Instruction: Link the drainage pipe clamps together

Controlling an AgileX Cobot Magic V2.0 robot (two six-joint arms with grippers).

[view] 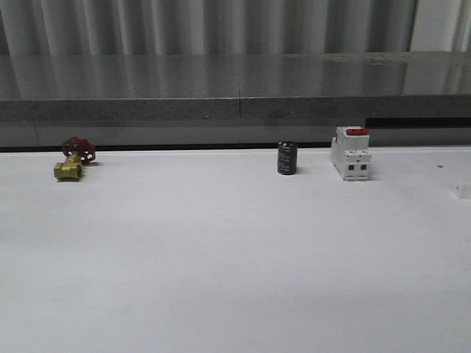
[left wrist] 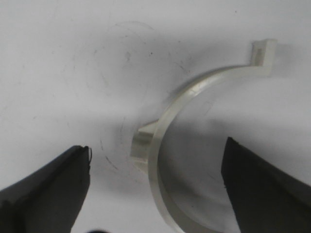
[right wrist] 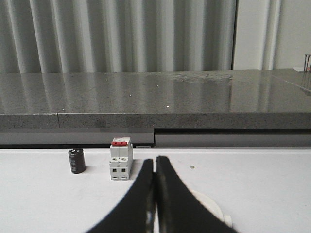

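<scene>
In the left wrist view a white half-ring drainage pipe clamp point(left wrist: 194, 90) lies flat on the white table, with a side tab point(left wrist: 142, 143) and a flat end flange point(left wrist: 264, 52). My left gripper point(left wrist: 156, 145) hangs open over it. One dark finger point(left wrist: 48, 189) is outside the arc and the other point(left wrist: 262, 184) inside it, neither touching it. In the right wrist view my right gripper point(right wrist: 155, 162) is shut, its black fingers pressed together. A second white clamp point(right wrist: 214, 206) lies on the table just behind them, mostly hidden.
At the back of the table stand a white breaker with a red switch point(view: 350, 152), a black cylinder point(view: 287, 158) and a brass valve with a red handwheel point(view: 73, 159). A grey ledge point(view: 235, 110) runs behind the table. A small white piece point(view: 462, 191) sits at the right edge.
</scene>
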